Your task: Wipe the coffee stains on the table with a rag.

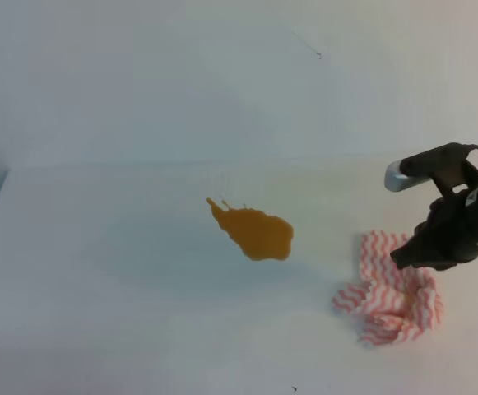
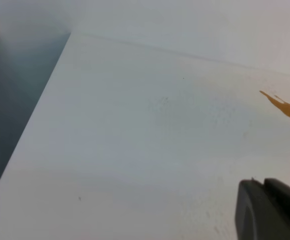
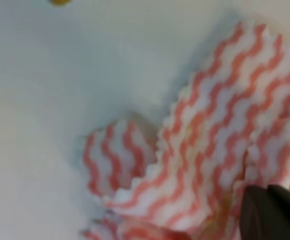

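Rag lies crumpled on the white tabletop, well right of the coffee stain, under the right gripper, whose fingers' spread I cannot tell, so best pinch a raised fold, not flat cloth.

Crumpled pink-striped rag lies on white table, apart from amber coffee stains
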